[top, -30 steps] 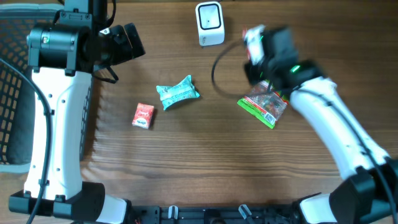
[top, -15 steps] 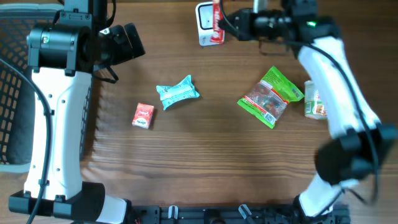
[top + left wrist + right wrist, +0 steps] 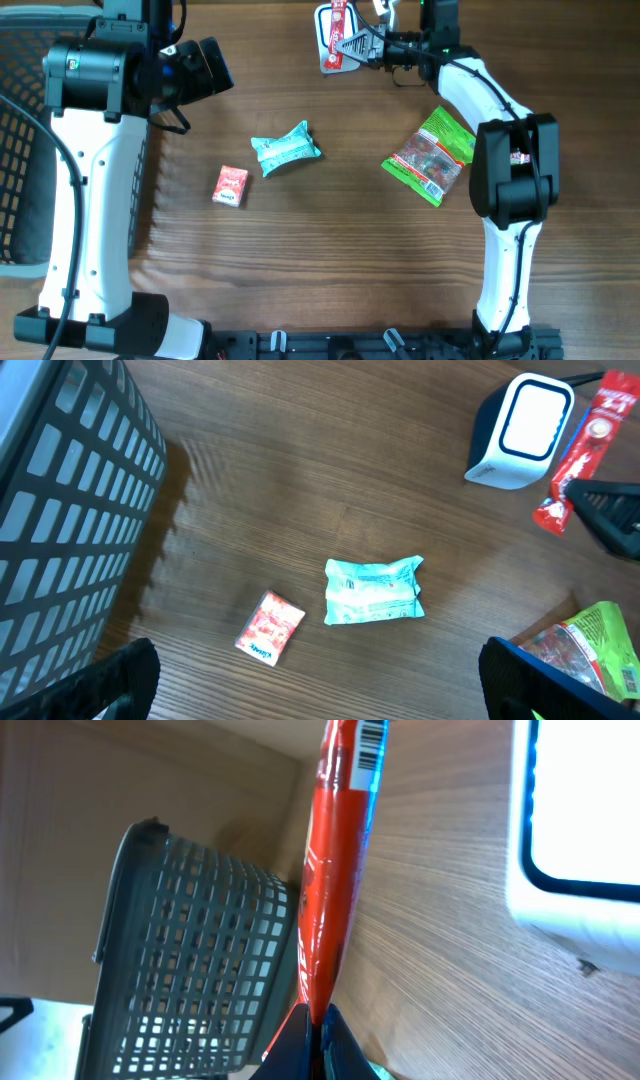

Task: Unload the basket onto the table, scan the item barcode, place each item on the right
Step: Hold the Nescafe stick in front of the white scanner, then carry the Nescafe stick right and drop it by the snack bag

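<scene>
The right tool [image 3: 315, 1025] is pinched shut on one end of a long, glossy red snack packet [image 3: 335, 870]. It holds the packet up just beside the white scanner [image 3: 520, 420] at the far edge of the bench [image 3: 320, 260]. A black-and-white barcode [image 3: 370, 748] sits at the packet's free end. The white lettering on the packet is too blurred to read. The left tool [image 3: 325, 685] stands wide open and holds nothing.
</scene>
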Robot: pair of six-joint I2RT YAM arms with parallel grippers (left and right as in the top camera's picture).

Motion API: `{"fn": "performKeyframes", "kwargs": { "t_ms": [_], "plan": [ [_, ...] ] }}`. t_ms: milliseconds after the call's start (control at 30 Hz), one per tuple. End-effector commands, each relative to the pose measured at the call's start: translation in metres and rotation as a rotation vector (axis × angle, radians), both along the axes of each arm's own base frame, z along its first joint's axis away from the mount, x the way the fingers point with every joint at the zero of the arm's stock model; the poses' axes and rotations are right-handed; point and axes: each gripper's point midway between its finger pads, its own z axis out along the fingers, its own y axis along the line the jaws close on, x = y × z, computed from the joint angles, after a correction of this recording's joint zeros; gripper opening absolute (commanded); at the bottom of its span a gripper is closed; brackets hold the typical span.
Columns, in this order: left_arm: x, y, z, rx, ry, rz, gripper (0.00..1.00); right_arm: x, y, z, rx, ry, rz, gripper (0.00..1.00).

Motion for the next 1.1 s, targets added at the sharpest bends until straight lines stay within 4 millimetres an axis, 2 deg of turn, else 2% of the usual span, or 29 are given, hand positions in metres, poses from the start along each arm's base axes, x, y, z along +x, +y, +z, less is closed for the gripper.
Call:
{"fn": "performKeyframes", "kwargs": {
  "t_ms": [0,167,300,433,667,800,933,1067],
  "plan": [
    [0.0,0.001,0.001,0.006,-0.002,-0.015,1.0,-0.003,-0.001,0.001,0.042,0.042,0.033,0.04],
    [0.0,0.001,0.001,0.006,-0.002,-0.015,1.0,-0.009,0.007,-0.003,0.039,0.042,0.053,0.04],
    [0.0,0.001,0.001,0.006,-0.002,-0.015,1.0,-0.007,0.005,-0.018,-0.004,0.028,0.019,0.04],
    [0.0,0.001,0.001,0.006,-0.002,-0.015,1.0,-0.003,0.002,-0.025,-0.029,0.028,-0.01,0.04],
    [0.0,0.001,0.001,0.006,-0.002,-0.015,1.0,-0.002,-0.002,-0.06,-0.074,0.107,-0.046,0.04],
    [0.0,0.001,0.001,0.006,-0.002,-0.015,1.0,-0.006,0.0,-0.066,-0.065,0.109,-0.018,0.04],
    [0.0,0.001,0.001,0.006,-0.002,-0.015,1.0,-0.004,-0.001,-0.049,-0.063,0.078,-0.024,0.04],
    [0.0,0.001,0.001,0.006,-0.002,-0.015,1.0,-0.012,-0.008,-0.007,-0.092,0.021,-0.023,0.04]
  ]
}}
